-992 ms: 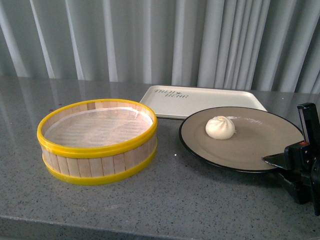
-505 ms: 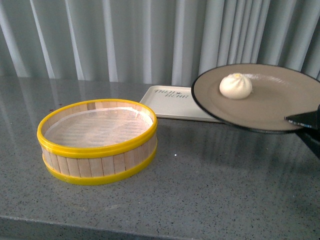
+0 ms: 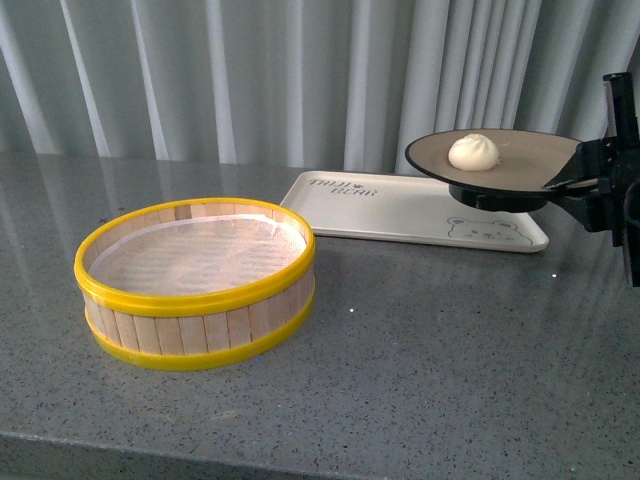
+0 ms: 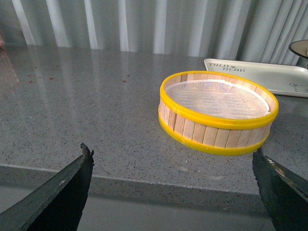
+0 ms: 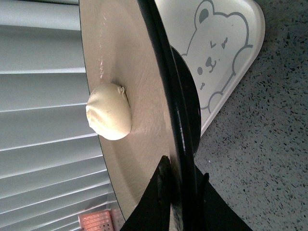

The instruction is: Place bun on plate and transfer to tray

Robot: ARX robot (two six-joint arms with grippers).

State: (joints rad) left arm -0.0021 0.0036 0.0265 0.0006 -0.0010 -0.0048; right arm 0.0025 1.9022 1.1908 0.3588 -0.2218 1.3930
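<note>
The cream-white bun sits on the beige plate with the black rim. My right gripper is shut on the plate's right rim and holds it level in the air above the right end of the cream-white tray with the bear drawing. In the right wrist view the bun rests on the plate, my jaws clamp its black rim, and the tray's bear corner lies below. My left gripper is open and empty near the table's front edge; the tray shows far beyond it.
A round yellow-rimmed wooden-slat steamer basket stands at the left on the grey speckled table; it also shows in the left wrist view. A pleated grey curtain hangs behind the table.
My right gripper has lifted the plate with the bun off the table, carried it back and up, and levelled it over the tray's right end. The basket and tray have not moved.
</note>
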